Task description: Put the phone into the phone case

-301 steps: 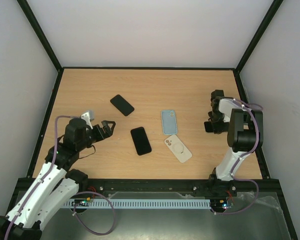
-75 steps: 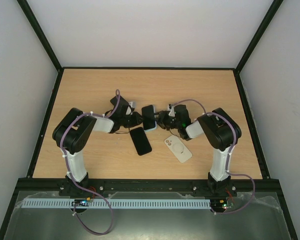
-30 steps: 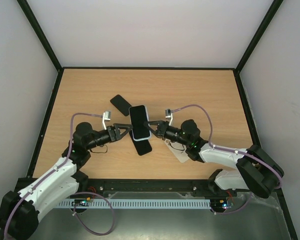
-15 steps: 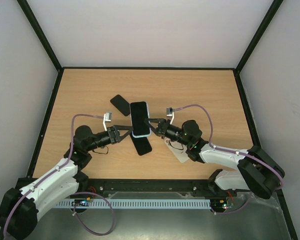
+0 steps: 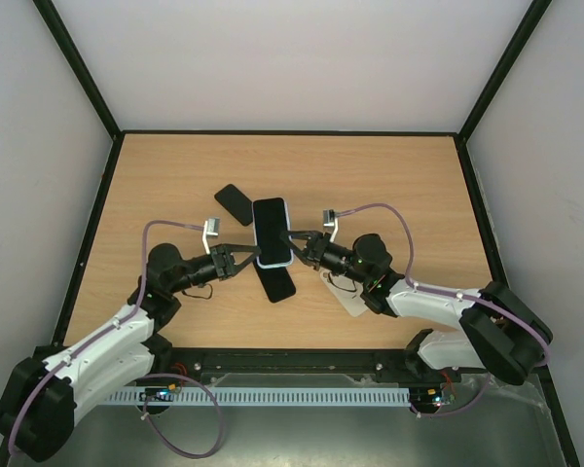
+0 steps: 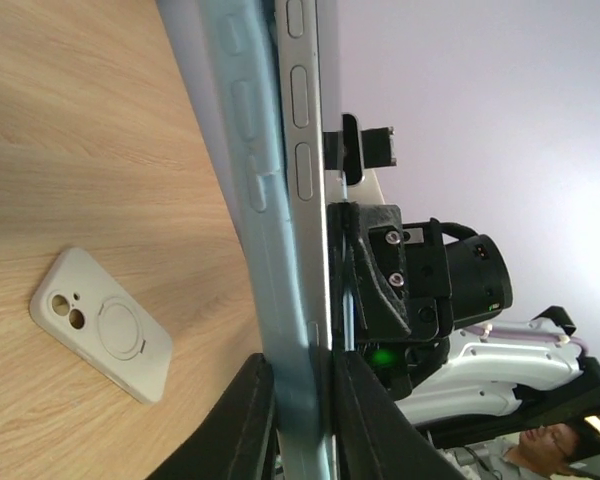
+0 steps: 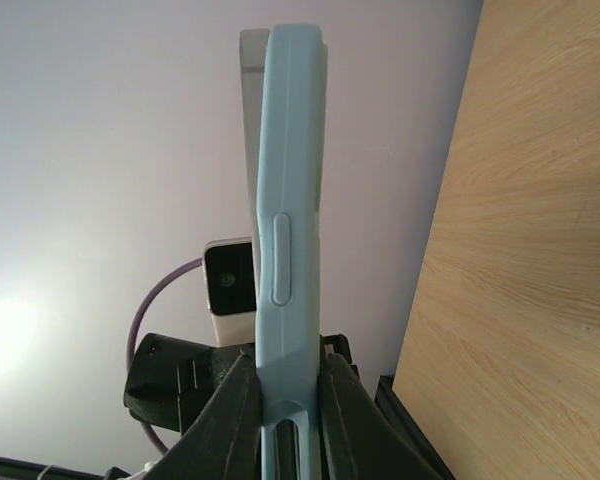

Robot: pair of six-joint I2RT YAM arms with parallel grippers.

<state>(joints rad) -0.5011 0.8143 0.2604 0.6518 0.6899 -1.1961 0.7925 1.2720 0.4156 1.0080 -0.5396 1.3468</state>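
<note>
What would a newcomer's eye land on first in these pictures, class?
First, the phone and blue case, clamped together above the table's middle by the left end effector and the right end effector from opposite sides. Next, a black phone lying on the wood just beneath them, and a white case to its right.

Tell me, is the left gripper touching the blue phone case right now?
Touching. In the left wrist view, one finger of the left gripper presses against the blue phone case and the other against the phone with no gap.
</note>
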